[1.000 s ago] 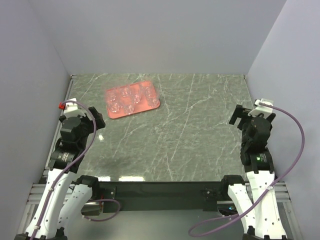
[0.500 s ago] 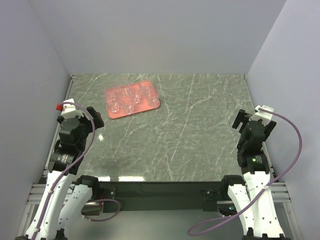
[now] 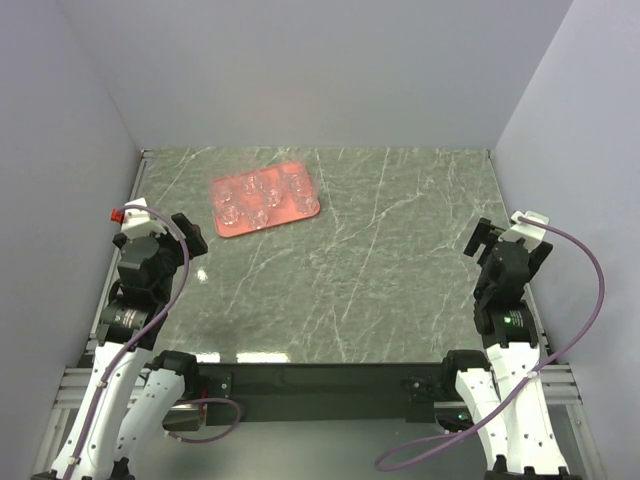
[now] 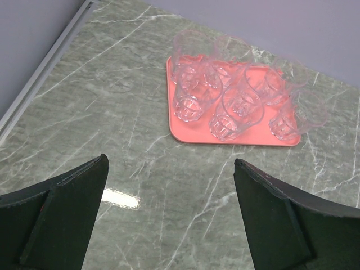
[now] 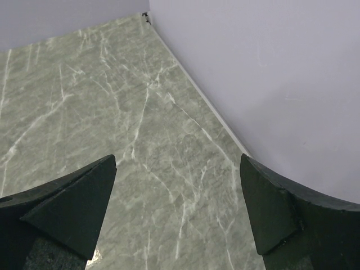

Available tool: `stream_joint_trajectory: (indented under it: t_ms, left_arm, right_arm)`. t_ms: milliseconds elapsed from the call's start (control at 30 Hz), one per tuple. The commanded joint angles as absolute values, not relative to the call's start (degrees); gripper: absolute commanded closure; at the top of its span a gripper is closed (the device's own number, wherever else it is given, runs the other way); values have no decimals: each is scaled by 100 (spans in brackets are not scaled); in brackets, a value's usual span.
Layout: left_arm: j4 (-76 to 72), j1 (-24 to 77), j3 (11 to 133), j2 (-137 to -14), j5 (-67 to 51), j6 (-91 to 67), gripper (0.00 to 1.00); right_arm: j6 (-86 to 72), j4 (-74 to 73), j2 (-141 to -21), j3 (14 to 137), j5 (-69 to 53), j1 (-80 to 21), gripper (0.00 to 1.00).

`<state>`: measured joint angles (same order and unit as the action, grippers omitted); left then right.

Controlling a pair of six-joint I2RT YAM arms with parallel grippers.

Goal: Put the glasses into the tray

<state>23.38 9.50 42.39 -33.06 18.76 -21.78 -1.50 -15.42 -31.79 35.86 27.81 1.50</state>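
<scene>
The salmon-red tray [image 3: 312,210] lies at the back left of the marble table, and shows again in the left wrist view as the tray [image 4: 253,139]. Several clear glasses [image 3: 262,197] stand upright inside it, packed close together; the glasses [image 4: 239,107] all sit within the rim. My left gripper [image 3: 192,237] hangs open in front of the tray and to its left, apart from it, and between the left gripper's [image 4: 170,160] fingers is only bare marble. At the right side of the table, far from the tray, my right gripper [image 3: 478,238] is open and empty, with the right gripper [image 5: 178,157] over bare table.
Pale walls close the table in on the left, back and right; the right wall [image 5: 270,73] rises just beside my right gripper. A metal strip [image 4: 39,79] runs along the left table edge. A bright glare patch [image 4: 121,198] lies under the left gripper.
The right arm has drawn back a little toward its own side, lower and further right. The tray and glasses have not moved. Both grippers stay open.
</scene>
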Motion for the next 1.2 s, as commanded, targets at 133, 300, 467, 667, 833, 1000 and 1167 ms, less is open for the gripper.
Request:
stream_joint_trajectory:
  t_ms: [133, 300, 467, 667, 833, 1000, 1167]
  left_arm:
    - [2127, 923, 4236, -3278, 1898, -2206, 1]
    - [2118, 923, 4228, -3278, 1855, -2197, 1]
    - [2127, 923, 4245, -3278, 1819, -2197, 1]
    - [2127, 923, 4236, -3252, 1819, -2188, 1]
    - [2127, 923, 4245, -3252, 1819, -2197, 1]
    - [2127, 923, 4245, -3243, 1828, -2189, 1]
    - [2127, 923, 4245, -3243, 1837, -2197, 0]
  right_arm:
    - [-255, -1230, -3050, 3516, 2857, 220, 4]
    - [-264, -1231, -2980, 3507, 2786, 316, 4]
    - [-272, -1274, -2962, 3516, 2725, 404, 4]
    - [-281, -1301, -2962, 3516, 2663, 475, 4]
    - [-290, -1310, -2953, 3516, 2646, 510, 4]
    - [-290, -1318, -2953, 3524, 2619, 527, 4]
    - [-299, -1318, -2953, 3524, 2628, 545, 4]
